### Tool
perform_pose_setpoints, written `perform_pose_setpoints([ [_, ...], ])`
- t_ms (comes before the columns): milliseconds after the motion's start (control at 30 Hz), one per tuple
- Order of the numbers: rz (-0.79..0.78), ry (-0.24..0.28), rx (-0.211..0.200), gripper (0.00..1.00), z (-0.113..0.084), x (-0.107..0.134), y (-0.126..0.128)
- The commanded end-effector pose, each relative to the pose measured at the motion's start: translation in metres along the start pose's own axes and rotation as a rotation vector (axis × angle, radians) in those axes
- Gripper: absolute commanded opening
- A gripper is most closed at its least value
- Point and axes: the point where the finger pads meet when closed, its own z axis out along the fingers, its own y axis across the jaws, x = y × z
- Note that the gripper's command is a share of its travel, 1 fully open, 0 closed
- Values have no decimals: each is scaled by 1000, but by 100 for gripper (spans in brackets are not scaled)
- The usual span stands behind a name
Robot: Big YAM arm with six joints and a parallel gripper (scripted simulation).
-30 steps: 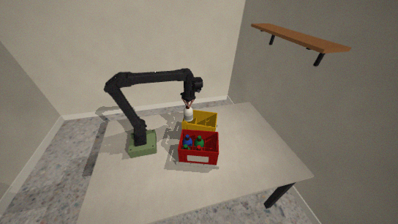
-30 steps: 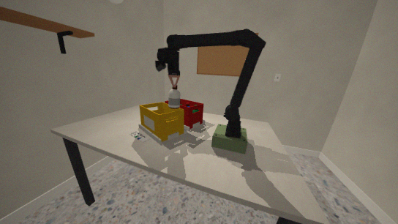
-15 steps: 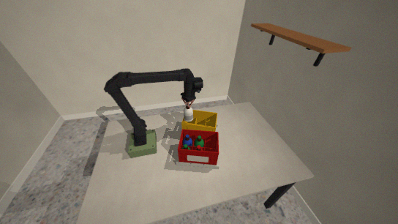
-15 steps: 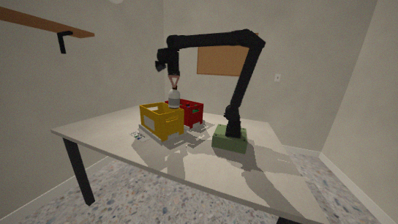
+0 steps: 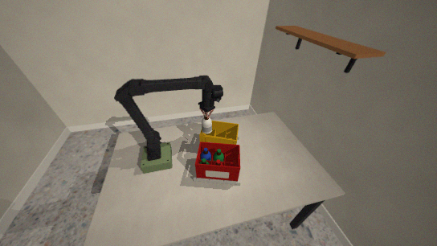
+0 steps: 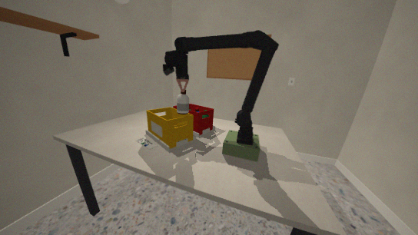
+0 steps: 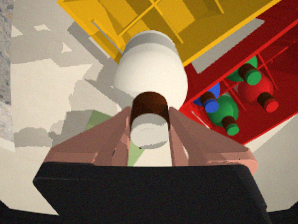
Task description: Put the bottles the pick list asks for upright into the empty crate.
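My gripper [image 5: 206,116] [image 6: 183,91] [image 7: 149,113] is shut on the brown neck of a white bottle with a grey band. The white bottle [image 5: 206,126] [image 6: 183,103] [image 7: 150,75] hangs upright at the arm-side edge of the yellow crate [image 5: 223,141] [image 6: 174,132] [image 7: 230,34], its base about at rim height. No bottles show in the visible compartments. The red crate [image 5: 200,170] [image 6: 207,120] holds a blue bottle [image 5: 206,155] [image 7: 210,102], a red bottle [image 5: 218,162] [image 7: 255,91] and two green bottles. The pick list [image 6: 145,142] lies beside the yellow crate, too small to read.
The two crates stand close together on the table [image 5: 281,169] [image 6: 115,134]. The arm's green base [image 5: 157,164] [image 6: 241,147] stands on the table to one side of them. A wooden shelf [image 5: 329,41] [image 6: 46,26] is on the wall, high above the table.
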Motion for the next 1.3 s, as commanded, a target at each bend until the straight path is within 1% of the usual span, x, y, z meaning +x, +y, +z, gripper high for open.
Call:
perform_pose_setpoints([
  [0, -3, -95, 40, 0, -37, -16, -9],
  [233, -3, -102, 43, 0, -33, -18, -9],
  [267, -3, -69, 29, 0, -19, -9, -6],
  [300, -3, -53, 22, 0, -9, -3, -3],
  [467, -3, -54, 22, 0, -5, -3, -3],
  [500, -3, -66, 27, 0, -9, -6, -4],
  [567, -3, -52, 22, 0, -1, -3, -2],
  [700, -3, -53, 22, 0, 3, -3, -2],
  [733, -3, -61, 25, 0, 0, -5, -2],
  [800, -3, -61, 25, 0, 0, -5, -2],
  [833, -3, -76, 31, 0, -5, -8, -4],
  [867, -3, -52, 22, 0, 6, -2, -1],
  [1000, -3, -50, 20, 0, 10, -1, 0],
  [1067, -3, -66, 27, 0, 7, -6, -2],
  [1133, -3, -53, 22, 0, 14, -3, 0],
  [1267, -3, -58, 24, 0, 16, -4, 0],
])
